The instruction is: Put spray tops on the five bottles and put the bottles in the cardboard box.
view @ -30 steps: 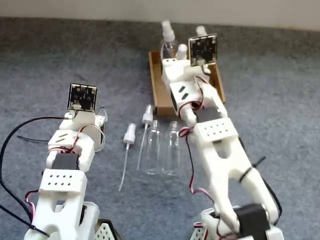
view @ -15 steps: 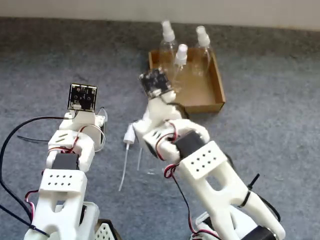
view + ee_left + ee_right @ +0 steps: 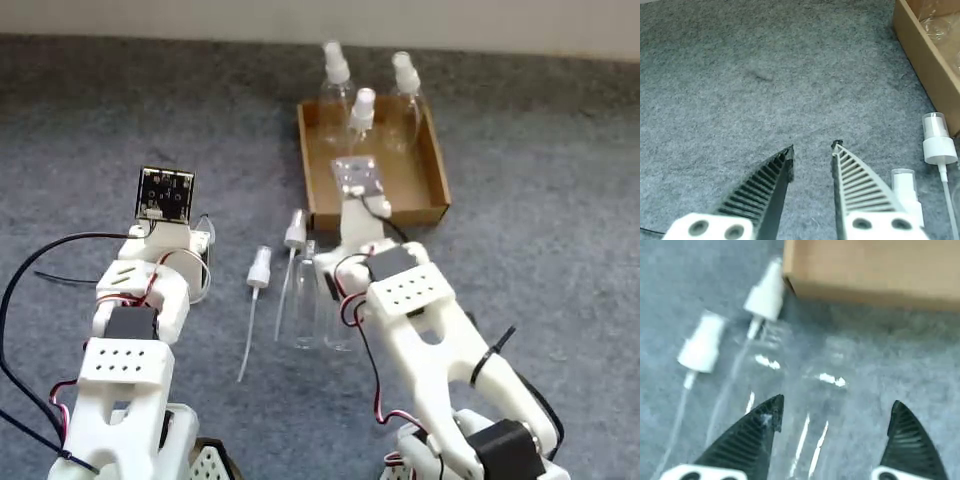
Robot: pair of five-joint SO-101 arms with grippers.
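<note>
I read left end effector (image 3: 812, 150) as slightly apart, empty, low over bench (image 3: 120, 120), 9 o'clock of loose parts. Right end effector (image 3: 835, 407) is wide apart, nothing held, hanging above two uncapped bottles (image 3: 307, 300) lying side by side. Two loose spray tops (image 3: 259, 268) are just beside them, 10 o'clock. Cardboard box (image 3: 372, 214) is at 12 o'clock, with three capped bottles (image 3: 362, 112) upright inside. My worry: round, clear bottles lie close together, so closing on one may roll it or drag its neighbour. Long dip tubes could snag.

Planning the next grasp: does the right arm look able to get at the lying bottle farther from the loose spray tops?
Probably yes: the right gripper hangs open directly over that bottle, with nothing between.
</note>
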